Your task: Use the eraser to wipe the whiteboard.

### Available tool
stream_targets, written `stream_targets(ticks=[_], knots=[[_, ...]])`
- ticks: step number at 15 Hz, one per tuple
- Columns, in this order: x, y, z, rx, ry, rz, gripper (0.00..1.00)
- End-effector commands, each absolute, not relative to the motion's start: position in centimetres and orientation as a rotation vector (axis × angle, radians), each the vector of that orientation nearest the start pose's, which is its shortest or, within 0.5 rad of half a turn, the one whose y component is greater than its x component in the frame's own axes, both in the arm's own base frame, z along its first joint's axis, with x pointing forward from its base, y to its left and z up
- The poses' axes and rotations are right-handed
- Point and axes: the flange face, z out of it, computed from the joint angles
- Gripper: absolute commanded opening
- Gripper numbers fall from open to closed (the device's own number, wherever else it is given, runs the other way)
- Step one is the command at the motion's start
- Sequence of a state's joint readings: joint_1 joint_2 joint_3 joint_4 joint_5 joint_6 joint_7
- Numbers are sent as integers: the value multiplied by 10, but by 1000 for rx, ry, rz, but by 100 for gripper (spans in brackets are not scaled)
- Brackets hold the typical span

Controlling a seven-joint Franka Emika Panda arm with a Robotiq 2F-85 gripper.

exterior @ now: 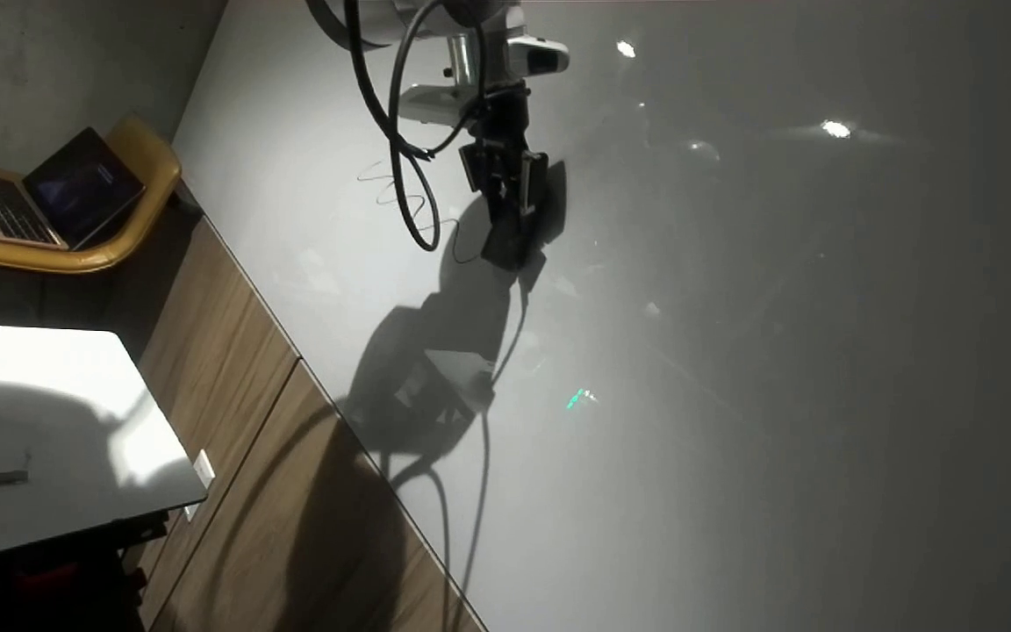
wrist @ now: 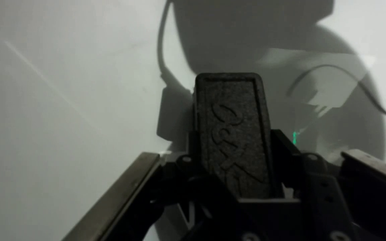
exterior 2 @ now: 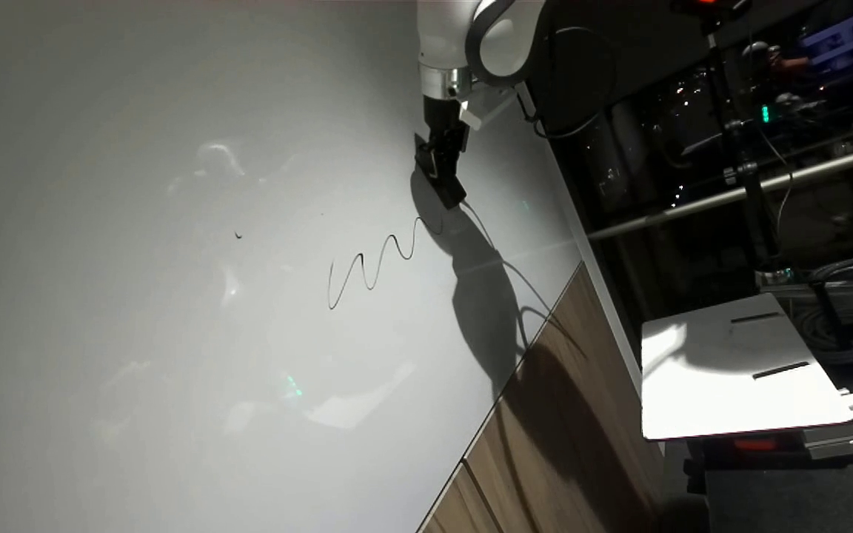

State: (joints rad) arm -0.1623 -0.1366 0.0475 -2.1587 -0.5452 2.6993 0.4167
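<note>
— So, what takes up the most room?
— The whiteboard (exterior: pixel 777 351), a grey-white sheet with bright glare spots (exterior: pixel 835 130), spread across the better part of both exterior views. Brown wood panels (exterior: pixel 216 298) run along its edge.
— And over the board?
— The robot arm (exterior 2: pixel 447 44), at the top of both exterior views; its shadow (exterior: pixel 470 303) falls across the board and onto the wood.
— Any furniture?
— A small white table (exterior 2: pixel 737 403) near the wood, in both exterior views. In an exterior view a yellow-brown chair (exterior: pixel 154 180) also shows, with an open laptop (exterior: pixel 75 193) on it.
— What is drawn on the board?
— A thin, wavy pen line (exterior 2: pixel 380 268); one end of it runs into the shadow.
— How does the gripper (wrist: pixel 235 150) stand?
— Tight, with its fingers (wrist: pixel 286 164) pinching the eraser (wrist: pixel 231 115) by the two long sides.
— And where is the eraser?
— Between those fingers, close to the board, its free end sticking out past the tips. Whether it touches the surface cannot be told. The face seen in the wrist view is dark and carries grooved markings.
— Anything smaller?
— A tiny dark mark (exterior 2: pixel 238 235), well apart from the wavy line.
</note>
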Motion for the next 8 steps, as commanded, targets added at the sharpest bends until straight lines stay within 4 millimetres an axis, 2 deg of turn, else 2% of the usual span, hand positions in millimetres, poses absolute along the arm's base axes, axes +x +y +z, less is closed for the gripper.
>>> stream_targets(ticks=[1, 3, 6, 8], knots=[[579, -111, 525, -3183, 234, -1228, 29], [571, -106, 517, -3157, 247, -1175, 29], [556, -73, 502, -3109, 248, -1099, 29], [554, -52, 487, -3090, 225, -1055, 29]])
